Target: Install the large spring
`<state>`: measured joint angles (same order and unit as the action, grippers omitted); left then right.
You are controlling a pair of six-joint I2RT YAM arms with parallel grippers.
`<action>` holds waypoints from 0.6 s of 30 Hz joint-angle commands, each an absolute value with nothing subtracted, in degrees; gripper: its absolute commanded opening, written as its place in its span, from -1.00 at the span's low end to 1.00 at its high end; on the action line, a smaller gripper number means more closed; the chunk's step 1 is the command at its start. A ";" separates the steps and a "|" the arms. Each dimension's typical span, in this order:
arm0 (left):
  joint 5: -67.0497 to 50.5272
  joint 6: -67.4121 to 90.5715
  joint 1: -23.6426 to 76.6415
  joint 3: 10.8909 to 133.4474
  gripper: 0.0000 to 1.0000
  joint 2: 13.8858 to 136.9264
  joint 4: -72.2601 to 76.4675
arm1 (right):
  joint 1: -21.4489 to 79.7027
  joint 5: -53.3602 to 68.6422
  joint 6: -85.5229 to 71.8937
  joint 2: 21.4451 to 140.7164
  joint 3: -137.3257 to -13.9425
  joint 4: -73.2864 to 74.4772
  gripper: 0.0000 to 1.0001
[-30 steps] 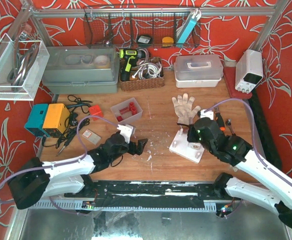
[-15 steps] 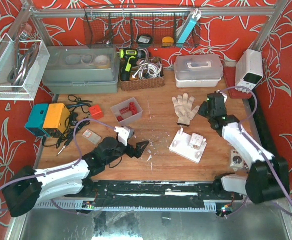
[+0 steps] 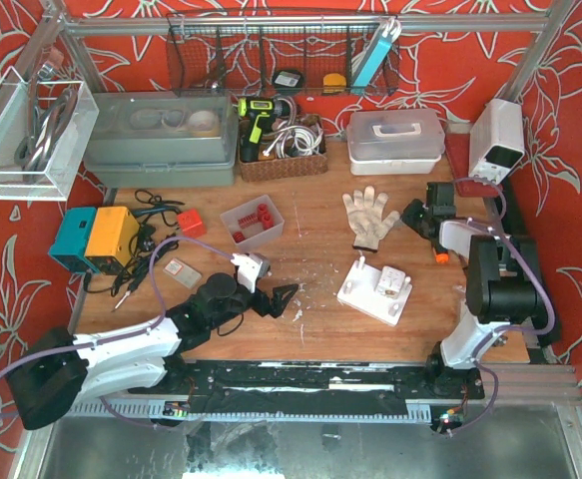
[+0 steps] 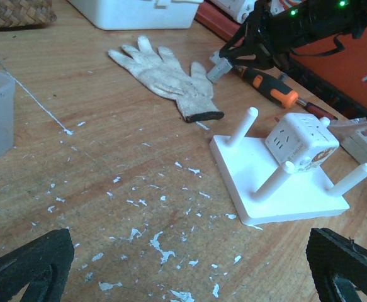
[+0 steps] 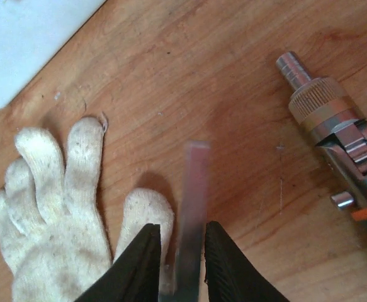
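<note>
Here the left pincer (image 3: 277, 299) sits well above the wooden surface (image 3: 310, 244), released, its jaws spread wide with nothing between them. Its own camera catches only the two black fingertips (image 4: 32, 261) in the bottom corners. That view also picks out white flakes (image 4: 158, 242) scattered on the wood, which are only faint from above.

Right of them lies the white base (image 3: 355, 292), flat, with pegs standing up and a white cube (image 3: 391, 282) on it. Beyond it lies the glove (image 3: 368, 218), palm flat.

The right pincer (image 3: 417, 215) hangs just beside the glove's right edge. From above its grip is hidden. The right wrist view shows it opening around a thin grey strip (image 5: 192, 207), which points forward past the glove's fingers. The strip is too blurred to tell whether it is the spring.

Furthest right, a metal-tipped tool (image 5: 331, 132) with an orange grip lies on the wood, apart from the strip.
</note>
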<state>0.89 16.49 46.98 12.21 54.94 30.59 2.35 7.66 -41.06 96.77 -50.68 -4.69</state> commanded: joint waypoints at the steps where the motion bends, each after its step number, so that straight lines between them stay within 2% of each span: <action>1: 1.11 15.69 47.37 13.02 1.00 55.34 31.86 | 1.47 9.17 -41.77 98.36 -53.57 -3.33 -0.32; 3: 1.25 15.44 47.37 13.34 1.00 55.50 31.40 | 1.15 8.05 -41.68 98.44 -54.39 -0.96 -0.06; 6: 3.07 15.57 47.37 13.60 1.00 55.78 30.38 | 0.99 5.94 -40.44 98.21 -56.29 4.16 0.13; 18: 8.00 16.23 47.45 14.64 1.00 56.05 27.52 | 2.36 3.50 -37.56 87.53 -59.70 30.18 0.57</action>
<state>5.19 16.32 47.00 12.62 55.64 28.47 1.52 4.95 -38.70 92.44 -58.98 17.82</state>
